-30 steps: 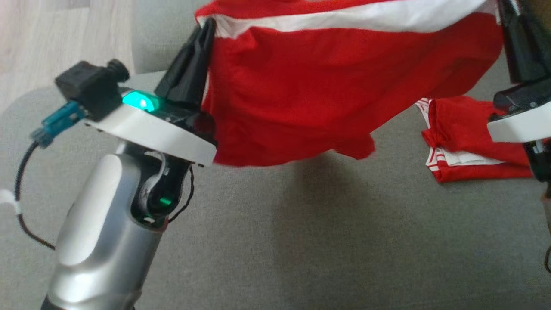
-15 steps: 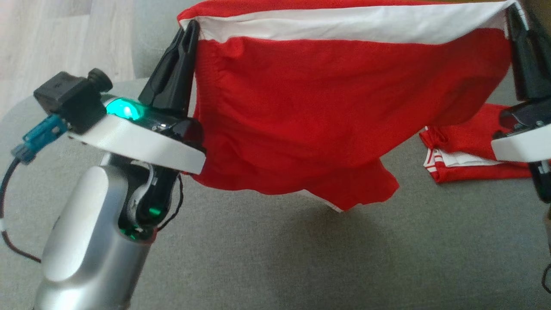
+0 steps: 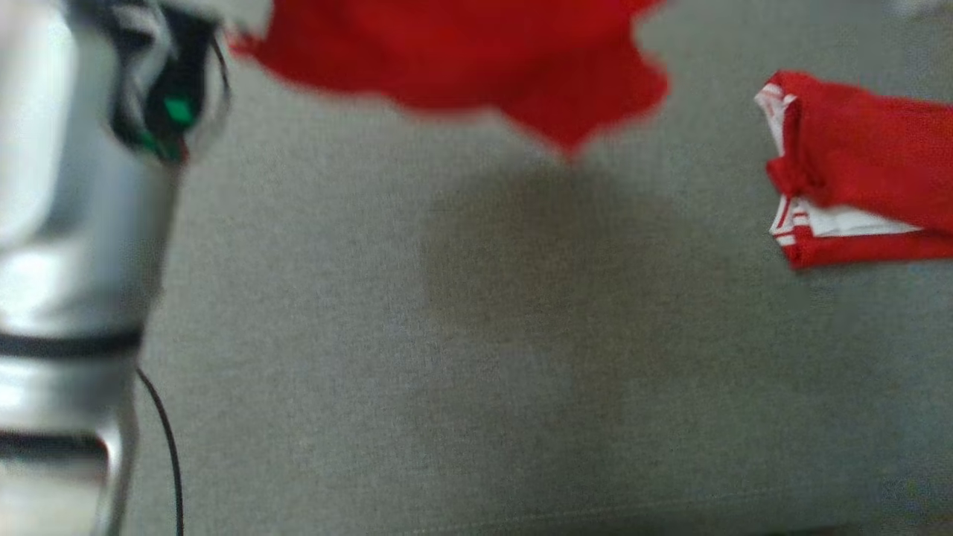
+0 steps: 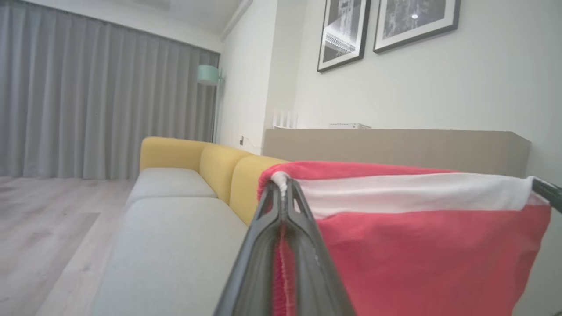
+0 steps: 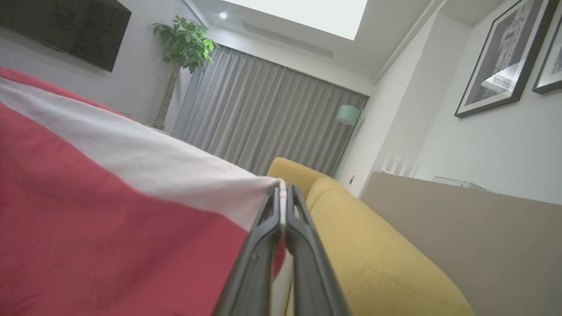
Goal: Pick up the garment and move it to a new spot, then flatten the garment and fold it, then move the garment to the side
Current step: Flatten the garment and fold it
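The red garment (image 3: 461, 52) with a white band hangs in the air, its lower edge blurred at the top of the head view above the grey seat. In the left wrist view my left gripper (image 4: 281, 184) is shut on one top corner of the garment (image 4: 417, 254), at the white band. My right gripper (image 5: 283, 193) is shut on the opposite corner of the garment (image 5: 88, 228). The cloth is stretched between them. My silver left forearm (image 3: 67, 223) stands at the head view's left edge.
A second red and white garment (image 3: 864, 193) lies folded on the grey sofa seat (image 3: 476, 372) at the right. Yellow back cushions (image 4: 219, 171) run behind the seat, with a beige ledge (image 4: 395, 145) and the wall beyond. Wooden floor (image 4: 44, 228) lies to the left.
Both grippers have gone out of the top of the head view with the garment, so only its hanging lower edge is left. The picture has also shifted and blurred, so the camera moved.
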